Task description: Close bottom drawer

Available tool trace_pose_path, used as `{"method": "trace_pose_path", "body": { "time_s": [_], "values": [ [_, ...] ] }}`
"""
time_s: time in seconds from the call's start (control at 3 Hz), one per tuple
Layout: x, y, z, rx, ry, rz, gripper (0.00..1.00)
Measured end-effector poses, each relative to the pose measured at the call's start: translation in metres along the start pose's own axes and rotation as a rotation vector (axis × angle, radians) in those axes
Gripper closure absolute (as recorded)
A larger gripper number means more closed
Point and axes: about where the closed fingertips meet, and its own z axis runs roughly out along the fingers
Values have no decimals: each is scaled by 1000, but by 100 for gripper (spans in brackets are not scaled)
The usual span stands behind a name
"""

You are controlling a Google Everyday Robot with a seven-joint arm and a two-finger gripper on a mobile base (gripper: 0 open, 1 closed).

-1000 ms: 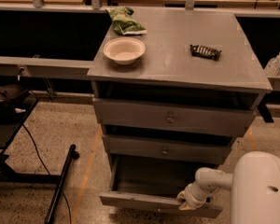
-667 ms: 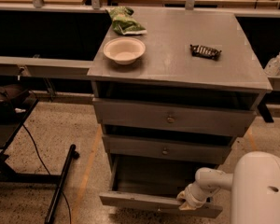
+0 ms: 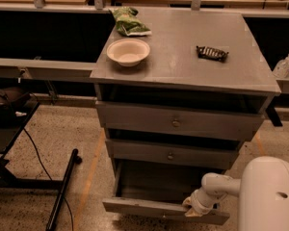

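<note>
The bottom drawer of the grey cabinet is pulled out, its low grey front near the lower edge of the view and its inside dark. My gripper sits at the right part of that drawer front, touching its top edge, at the end of my white arm. The middle drawer and top drawer above it are pushed in.
On the cabinet top lie a white bowl, a green chip bag and a dark snack bar. A black stand and cables lie on the floor at left. A sanitizer bottle stands at right.
</note>
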Motion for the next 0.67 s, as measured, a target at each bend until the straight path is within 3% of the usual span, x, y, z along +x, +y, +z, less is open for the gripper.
{"method": "trace_pose_path", "body": {
  "time_s": [0.67],
  "values": [
    [0,0,0,0,0,0,17]
  ]
}}
